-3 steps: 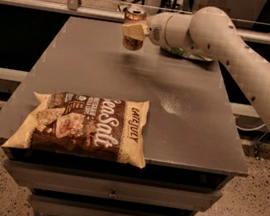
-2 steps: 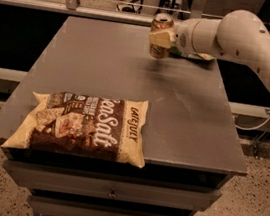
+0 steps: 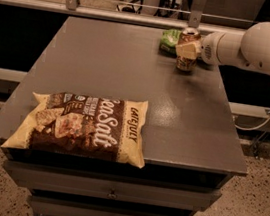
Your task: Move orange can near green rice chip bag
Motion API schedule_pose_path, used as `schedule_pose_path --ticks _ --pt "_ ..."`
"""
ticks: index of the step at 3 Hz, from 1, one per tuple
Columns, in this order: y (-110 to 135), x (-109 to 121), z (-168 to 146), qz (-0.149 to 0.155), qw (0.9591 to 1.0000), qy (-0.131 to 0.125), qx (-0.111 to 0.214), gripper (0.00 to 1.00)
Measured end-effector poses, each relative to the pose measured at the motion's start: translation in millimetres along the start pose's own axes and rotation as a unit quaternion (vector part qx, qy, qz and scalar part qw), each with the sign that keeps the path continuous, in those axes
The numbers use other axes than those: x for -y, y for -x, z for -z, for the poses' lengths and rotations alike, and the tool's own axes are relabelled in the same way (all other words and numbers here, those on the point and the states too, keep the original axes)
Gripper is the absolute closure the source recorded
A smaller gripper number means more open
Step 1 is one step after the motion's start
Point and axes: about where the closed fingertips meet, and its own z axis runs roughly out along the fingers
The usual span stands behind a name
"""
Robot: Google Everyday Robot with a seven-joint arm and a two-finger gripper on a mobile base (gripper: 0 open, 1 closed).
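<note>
1. The orange can (image 3: 185,63) stands upright at the far right part of the grey table (image 3: 130,74), just beside the green rice chip bag (image 3: 168,38), which lies to its left and slightly behind it. Whether the two touch cannot be told.
2. The gripper (image 3: 187,48) is clamped around the can's upper half, with the white arm (image 3: 265,46) reaching in from the right.
3. The can's base looks at or just above the tabletop; which of the two cannot be told.
4. Judged from this, the carry is essentially done. What is left is setting the can down, letting go and backing away.
5. The table's far edge lies close behind the bag, and its right edge is near the can.
6. Open surface stretches forward and left; the large Sea Salt chip bag (image 3: 89,128) sits well apart at the front-left corner.
</note>
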Motion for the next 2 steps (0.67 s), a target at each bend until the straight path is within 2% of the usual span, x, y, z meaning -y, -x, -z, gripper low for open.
schedule_pose_path --ticks 1,2 --pt "-17 23 10 -0.012 0.9997 -0.019 -0.001 0.84" --pt "-26 37 17 -0.016 0.9994 -0.031 0.009 0.61"
